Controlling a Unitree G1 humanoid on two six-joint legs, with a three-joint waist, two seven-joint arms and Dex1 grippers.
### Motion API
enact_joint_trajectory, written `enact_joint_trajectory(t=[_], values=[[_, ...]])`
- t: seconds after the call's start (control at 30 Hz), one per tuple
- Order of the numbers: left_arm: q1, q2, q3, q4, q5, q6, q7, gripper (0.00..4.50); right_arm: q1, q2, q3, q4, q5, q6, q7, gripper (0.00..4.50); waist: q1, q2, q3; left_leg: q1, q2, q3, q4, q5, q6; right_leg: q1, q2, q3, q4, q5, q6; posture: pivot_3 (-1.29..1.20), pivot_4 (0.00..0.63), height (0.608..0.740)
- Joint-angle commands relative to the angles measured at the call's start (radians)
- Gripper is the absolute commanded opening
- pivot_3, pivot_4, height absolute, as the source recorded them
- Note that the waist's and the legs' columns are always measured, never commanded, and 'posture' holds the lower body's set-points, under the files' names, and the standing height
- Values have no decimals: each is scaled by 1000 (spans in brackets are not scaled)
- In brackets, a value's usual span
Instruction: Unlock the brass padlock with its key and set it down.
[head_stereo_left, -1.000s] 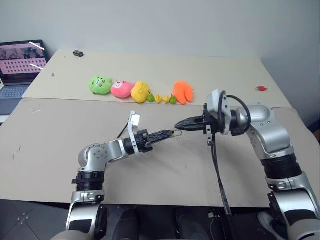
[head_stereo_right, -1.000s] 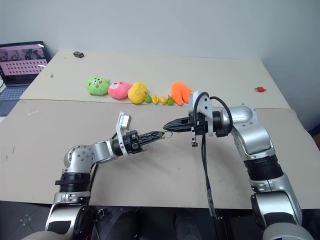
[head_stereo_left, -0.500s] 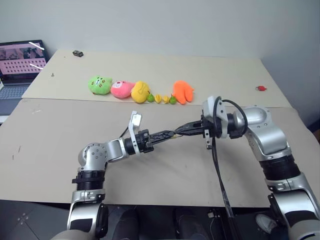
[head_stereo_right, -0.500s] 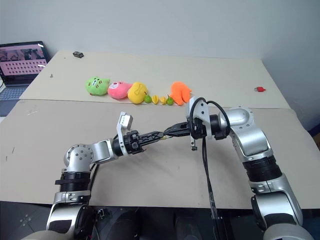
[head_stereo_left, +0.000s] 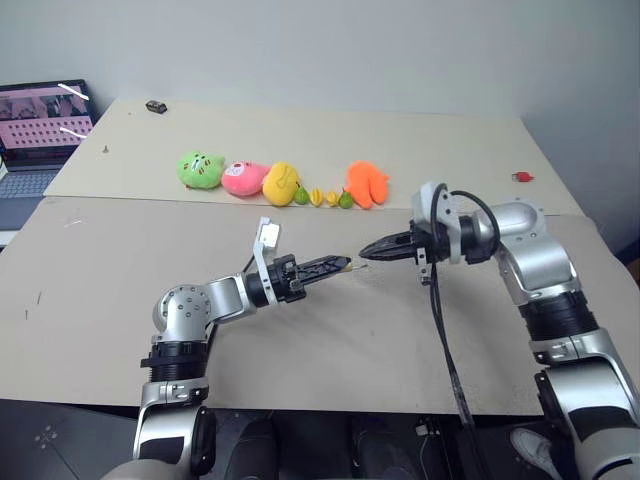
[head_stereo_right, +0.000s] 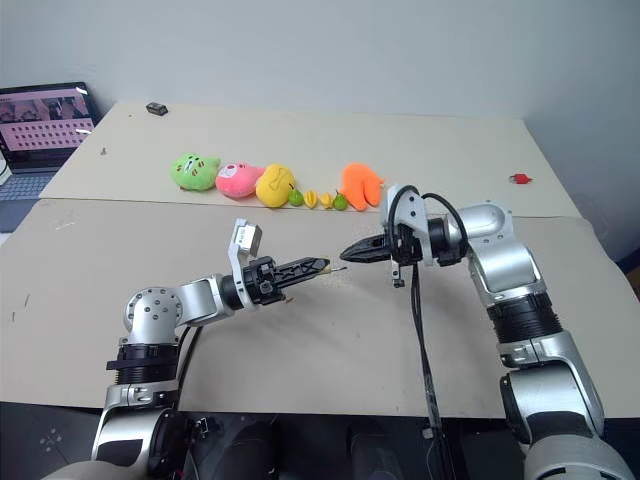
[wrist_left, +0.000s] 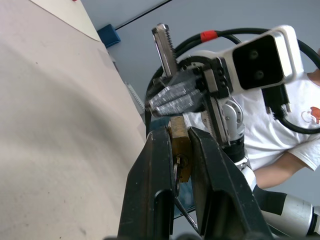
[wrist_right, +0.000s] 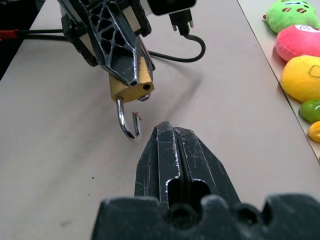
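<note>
My left gripper (head_stereo_left: 340, 266) is shut on the brass padlock (wrist_right: 131, 89), a small gold block pinched at its fingertips (wrist_left: 159, 150) and held above the table (head_stereo_left: 120, 270). In the right wrist view the silver shackle (wrist_right: 124, 120) hangs below the body as an open hook, one end free. My right gripper (head_stereo_left: 367, 250) is shut and points at the padlock from the right, a small gap away. Nothing shows between its fingertips (wrist_right: 172, 142). I cannot make out the key.
A row of plush toys lies at the back: green (head_stereo_left: 200, 169), pink (head_stereo_left: 243, 178), yellow (head_stereo_left: 281, 184), orange (head_stereo_left: 366, 184), with small toy fruits (head_stereo_left: 325, 197). A laptop (head_stereo_left: 40, 125) stands far left. A black cable (head_stereo_left: 445, 340) hangs from my right wrist. A person's white shirt (wrist_left: 280, 135) is nearby.
Half a second ago my right gripper's tips met the padlock at the left gripper's tips. It has since drawn back to the right, leaving a gap. The left gripper still holds the padlock.
</note>
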Motion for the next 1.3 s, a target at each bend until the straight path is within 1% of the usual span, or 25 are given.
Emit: enact_joint_trajectory(t=[0.03,0.33,0.43,0.5,0.57,0.6,0.73,0.8,0.87,0.93,0.97,1.03,1.07,1.1,1.2,1.23,1.27,1.3], values=[[-3,-3,15,-35,-36,5,6,48,7,-18,-9,-40,10,-5,26,40,0,0,0,0,0,0,0,0,0,0,0,0,0,0,0,0,150,717],[-16,6,24,-17,-34,-12,25,48,56,-67,-18,-149,115,206,139,40,0,0,0,0,0,0,0,0,0,0,0,0,0,0,0,0,150,717],[-4,17,3,-28,-4,-27,21,48,26,-37,-42,-104,109,198,86,40,-1,0,0,0,0,0,0,0,0,0,0,0,0,0,0,0,150,717],[31,58,-49,-58,45,-35,-6,48,16,-26,-39,-69,78,158,60,40,-1,0,0,1,0,0,0,0,0,0,0,0,0,0,0,0,150,717],[89,144,-98,-74,97,-34,-52,48,28,-33,-13,-36,24,82,52,40,-4,0,0,1,0,0,0,0,0,0,0,0,0,0,0,0,150,717],[106,170,-109,-73,107,-32,-66,48,32,-35,-6,-26,9,59,50,40,-7,0,0,1,0,0,0,0,0,0,0,0,0,0,0,0,150,717],[184,319,-174,-39,209,-78,-146,48,60,-29,-4,-31,-1,47,49,40,-4,1,0,0,0,0,-1,0,0,-1,0,0,1,0,0,0,150,717],[194,345,-190,-26,244,-110,-167,48,67,-26,-6,-40,1,48,49,40,-2,1,0,1,0,0,-1,0,0,-1,0,0,1,0,0,0,150,717],[165,327,-163,13,243,-116,-152,48,71,-22,-2,-33,-5,38,47,40,0,1,0,2,0,0,0,0,0,0,0,0,0,-1,1,0,150,717],[134,300,-128,44,225,-107,-139,1047,70,-19,0,-24,-12,29,46,0,2,1,0,3,0,0,0,0,0,2,0,0,0,-2,3,0,150,717],[126,292,-120,50,223,-105,-136,1306,69,-18,0,-21,-14,27,44,0,2,1,0,3,0,0,0,0,0,2,0,0,1,-2,3,0,150,717],[114,278,-118,50,238,-120,-124,2067,69,-16,0,-21,-13,26,44,0,1,1,0,2,0,0,0,0,0,1,0,0,1,-2,3,0,150,717],[107,272,-123,50,259,-140,-114,2534,69,-16,-1,-21,-13,27,44,0,1,1,0,2,0,0,0,0,0,1,0,0,1,-2,2,0,150,717],[99,267,-120,49,267,-150,-108,2833,70,-15,-2,-22,-10,31,45,0,2,1,0,2,0,0,0,0,0,1,0,0,0,-1,2,0,150,717],[82,267,-112,30,288,-198,-116,2833,73,-14,-8,-26,1,49,47,0,2,1,0,1,0,0,0,0,0,1,0,0,1,0,0,0,150,717],[81,277,-125,19,315,-233,-124,2833,73,-14,-9,-26,2,51,47,0,2,1,0,1,0,0,0,0,0,1,0,0,1,0,0,0,150,717],[83,285,-137,8,356,-290,-125,2833,73,-14,-10,-21,1,51,45,0,2,1,0,1,0,0,0,0,0,1,0,0,1,0,0,0,150,717],[91,302,-152,-7,445,-412,-101,2833,73,-15,-15,-13,5,55,45,0,1,1,0,1,0,0,0,0,0,1,0,0,1,0,0,0,150,717]])
